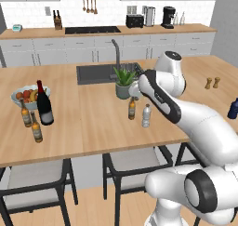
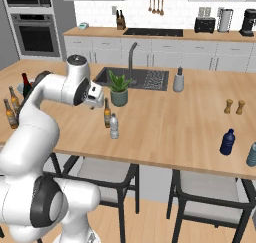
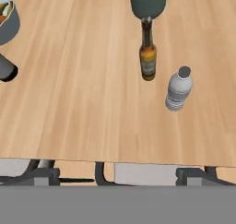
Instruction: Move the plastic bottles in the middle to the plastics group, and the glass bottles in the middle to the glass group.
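In the middle of the wooden island stand a brown beer bottle and, next to it, a small clear water bottle. My gripper hovers above and a little left of them, open, holding nothing. At the island's left end the dark wine bottle stands by two brown beer bottles. Near the right end is the dark blue plastic bottle.
A potted plant stands just behind the middle bottles, in front of the sink. A fruit bowl sits by the left group. Wooden shakers and a greyish container are at the right. Chairs line the front edge.
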Available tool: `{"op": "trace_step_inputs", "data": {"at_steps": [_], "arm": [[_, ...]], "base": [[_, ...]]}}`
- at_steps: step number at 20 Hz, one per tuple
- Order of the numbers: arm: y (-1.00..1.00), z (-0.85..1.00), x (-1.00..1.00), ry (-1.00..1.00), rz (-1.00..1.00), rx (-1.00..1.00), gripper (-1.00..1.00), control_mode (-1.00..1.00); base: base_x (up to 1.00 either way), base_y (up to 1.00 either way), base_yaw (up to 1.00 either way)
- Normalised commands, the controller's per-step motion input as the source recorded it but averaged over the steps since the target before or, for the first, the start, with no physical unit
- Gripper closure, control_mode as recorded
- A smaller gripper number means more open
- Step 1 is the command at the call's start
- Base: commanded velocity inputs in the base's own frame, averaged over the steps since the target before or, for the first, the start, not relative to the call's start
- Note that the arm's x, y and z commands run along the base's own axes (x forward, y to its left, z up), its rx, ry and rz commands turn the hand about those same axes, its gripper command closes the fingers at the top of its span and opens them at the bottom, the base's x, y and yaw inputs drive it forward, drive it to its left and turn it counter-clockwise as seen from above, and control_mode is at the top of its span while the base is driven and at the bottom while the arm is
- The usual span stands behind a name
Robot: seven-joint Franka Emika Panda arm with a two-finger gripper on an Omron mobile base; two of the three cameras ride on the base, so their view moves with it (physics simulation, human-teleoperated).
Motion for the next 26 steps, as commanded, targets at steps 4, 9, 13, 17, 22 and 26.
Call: {"op": "trace_step_inputs", "data": {"at_steps": [4, 9, 13, 17, 22, 26], "arm": [[-1.0, 0.0, 0.0, 0.29, -0.01, -0.03, -1.0, -1.0], [-0.61, -0.36, 0.0, 0.19, 0.0, -0.07, -1.0, -1.0], [-0.09, -0.49, 0.06, 0.0, 0.0, -0.09, -1.0, -1.0], [0.0, -0.06, 0.44, 0.0, 0.0, -0.13, -1.0, -1.0], [0.0, -0.14, 0.6, -0.13, 0.0, -0.03, -1.0, -1.0], [0.0, -0.36, 0.46, -0.15, 0.0, 0.0, -1.0, -1.0]], "base": [[0.0, 0.0, 0.0], [0.0, 0.0, 0.0], [0.0, 0.0, 0.0], [0.0, 0.0, 0.0], [0.0, 0.0, 0.0], [0.0, 0.0, 0.0]]}}
